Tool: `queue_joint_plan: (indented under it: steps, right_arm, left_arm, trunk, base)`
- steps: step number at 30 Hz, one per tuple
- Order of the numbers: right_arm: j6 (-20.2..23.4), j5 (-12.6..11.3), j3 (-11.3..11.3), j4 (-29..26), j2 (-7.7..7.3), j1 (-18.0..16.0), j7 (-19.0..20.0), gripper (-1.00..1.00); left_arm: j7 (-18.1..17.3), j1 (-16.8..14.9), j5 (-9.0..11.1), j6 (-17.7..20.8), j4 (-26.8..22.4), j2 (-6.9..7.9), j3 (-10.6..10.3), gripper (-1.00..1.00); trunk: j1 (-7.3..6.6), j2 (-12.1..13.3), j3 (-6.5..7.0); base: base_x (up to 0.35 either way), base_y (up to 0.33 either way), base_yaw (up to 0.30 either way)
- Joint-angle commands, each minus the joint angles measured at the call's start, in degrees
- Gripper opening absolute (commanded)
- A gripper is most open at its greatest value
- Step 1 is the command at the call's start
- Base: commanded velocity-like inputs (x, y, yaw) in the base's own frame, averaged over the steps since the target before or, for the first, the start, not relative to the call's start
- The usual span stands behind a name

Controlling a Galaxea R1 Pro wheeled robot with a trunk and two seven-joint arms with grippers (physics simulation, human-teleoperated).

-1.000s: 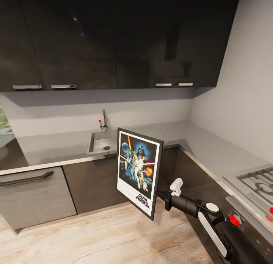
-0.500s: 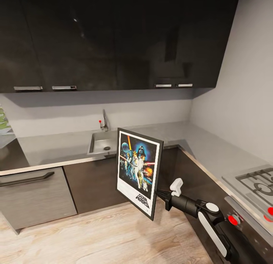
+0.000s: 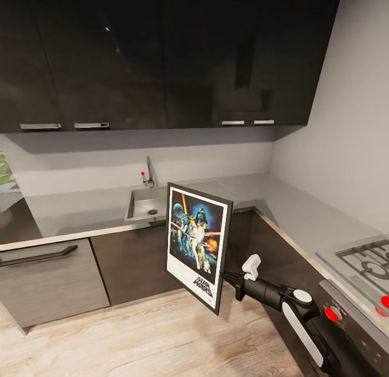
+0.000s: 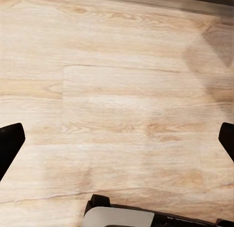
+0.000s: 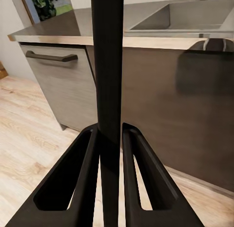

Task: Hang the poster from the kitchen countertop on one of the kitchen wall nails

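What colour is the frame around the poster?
Black, thin, around a white inner border on the poster; clearest in the head view.

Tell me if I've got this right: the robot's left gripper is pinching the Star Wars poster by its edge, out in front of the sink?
Not quite: it is the right gripper that pinches the poster by its edge, as the right wrist view shows. The left gripper hangs open over the wooden floor. The rest holds; the sink is behind.

Black right arm [image 3: 270,293], white panels.
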Motion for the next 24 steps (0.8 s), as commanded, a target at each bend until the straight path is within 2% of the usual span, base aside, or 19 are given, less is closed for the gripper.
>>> queue_joint_plan:
  steps: [1, 16, 24]
  right_arm:
    - [0.6, -0.8, 0.1, 0.0, -0.04, -0.1, 0.2, -1.0]
    - [0.6, -0.7, 0.1, 0.0, -0.01, -0.1, 0.1, -1.0]
    - [0.5, -0.7, 0.2, 0.0, 0.04, -0.1, -0.1, -1.0]
  left_arm:
    - [-0.3, 0.0, 0.2, 0.0, 0.0, -0.01, 0.1, 1.0]
    - [-0.3, 0.0, 0.2, -0.3, 0.0, 0.06, 0.2, 1.0]
    - [-0.3, 0.0, 0.2, -0.3, 0.0, 0.07, 0.2, 1.0]
  trunk:
    - [0.03, -0.1, -0.09]
    - [0.03, -0.1, -0.09]
    - [0.03, -0.1, -0.09]
  base:
    - [0.0, 0.0, 0.0]
    - [0.0, 0.0, 0.005]
    - [-0.006, 0.018, 0.23]
